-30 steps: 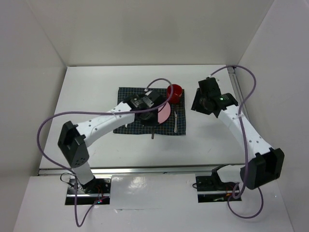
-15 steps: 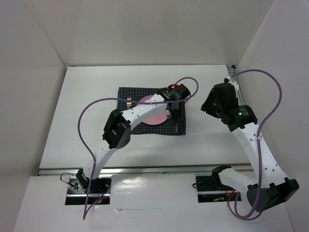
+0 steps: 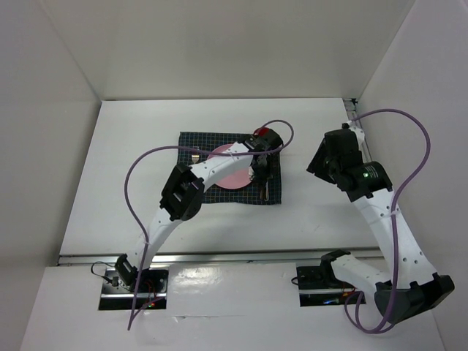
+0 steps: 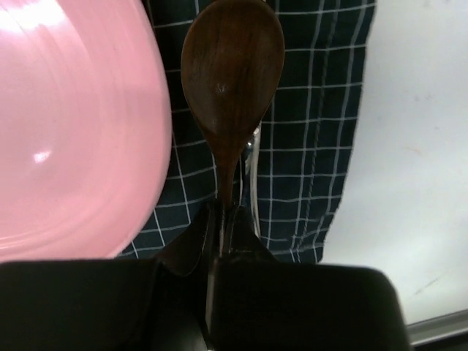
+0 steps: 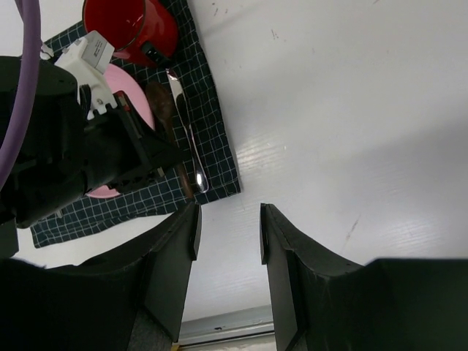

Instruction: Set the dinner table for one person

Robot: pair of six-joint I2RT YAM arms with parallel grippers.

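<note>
**While the left arm brings the spoon in, the right stands off**

As it did a second ago, the plate (image 4: 73, 124) lies flat on the mat (image 3: 189, 142). The left gripper (image 3: 259, 174) has moved to the mat's right strip, clamped on the spoon (image 4: 231, 80) handle. I judge the plate placed and the spoon next.

The right gripper (image 5: 227, 219) hangs with its fingers apart, empty, over the table (image 3: 131, 183), which spreads under both arms with the mat at far centre.

I cannot tell whether the spoon touches the cloth. A silver utensil (image 5: 186, 139) lies just beside it. The cup (image 5: 131, 25) is cut off by the frame edge.
</note>
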